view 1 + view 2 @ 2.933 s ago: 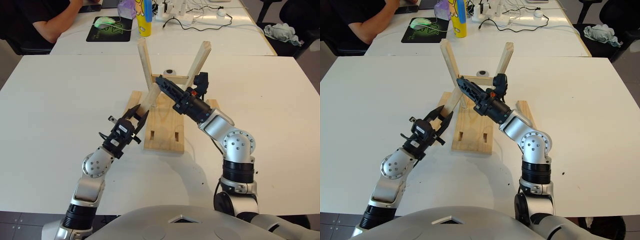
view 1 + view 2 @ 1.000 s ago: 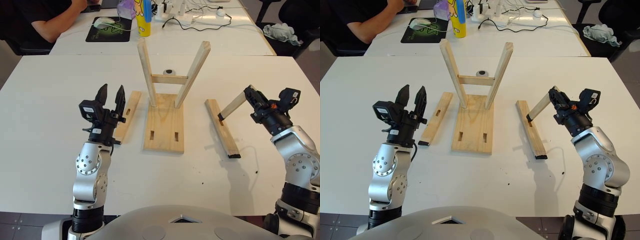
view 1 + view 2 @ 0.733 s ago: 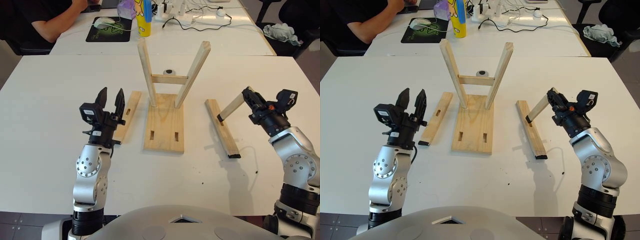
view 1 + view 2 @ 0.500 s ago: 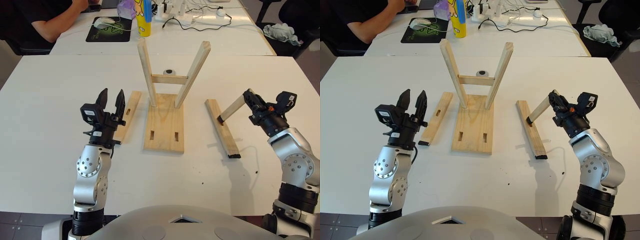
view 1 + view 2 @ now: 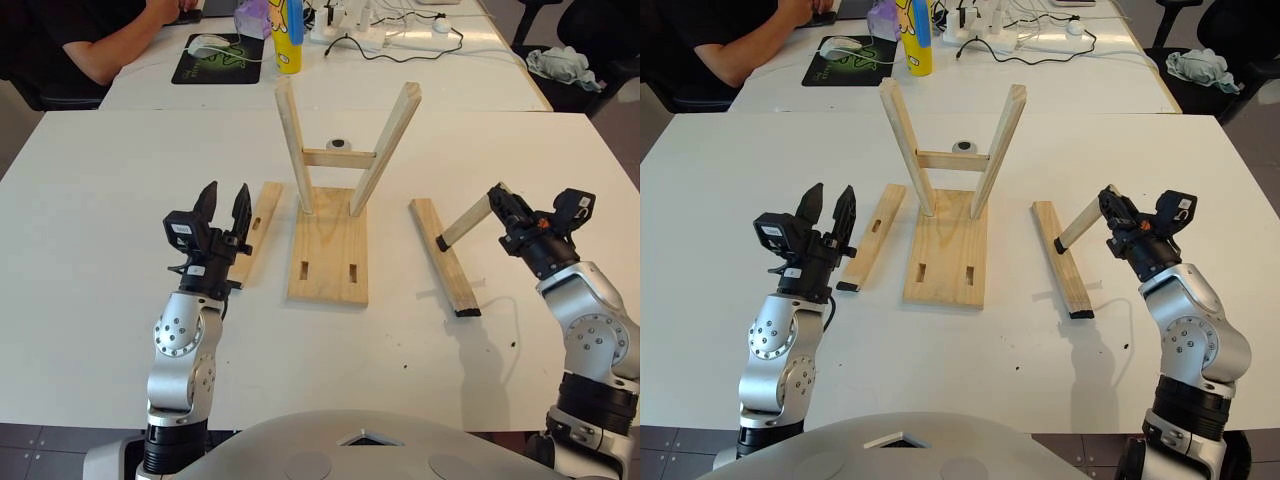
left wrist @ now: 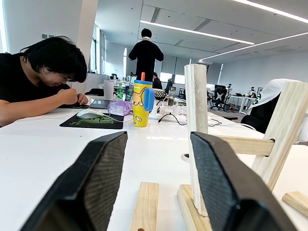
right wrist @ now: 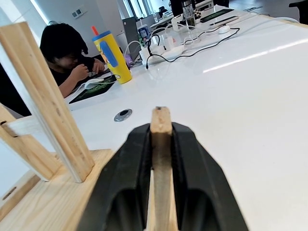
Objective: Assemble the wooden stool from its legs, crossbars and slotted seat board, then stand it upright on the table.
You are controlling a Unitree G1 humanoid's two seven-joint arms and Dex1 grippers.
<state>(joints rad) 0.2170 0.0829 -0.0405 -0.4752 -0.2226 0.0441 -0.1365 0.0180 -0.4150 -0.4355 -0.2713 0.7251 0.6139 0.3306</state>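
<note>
Crossbar (image 5: pixel 463 220) is clamped in r. gripper (image 5: pixel 500 198), axis sloped down-left w/ low end at flat-lying leg (image 5: pixel 447 265); l. gripper (image 5: pixel 226 190) is held open, empty.

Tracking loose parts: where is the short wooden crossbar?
Head views: on the right, the short pale wooden crossbar is clamped in the right gripper, lower end by the slotted wooden leg lying flat.
</note>
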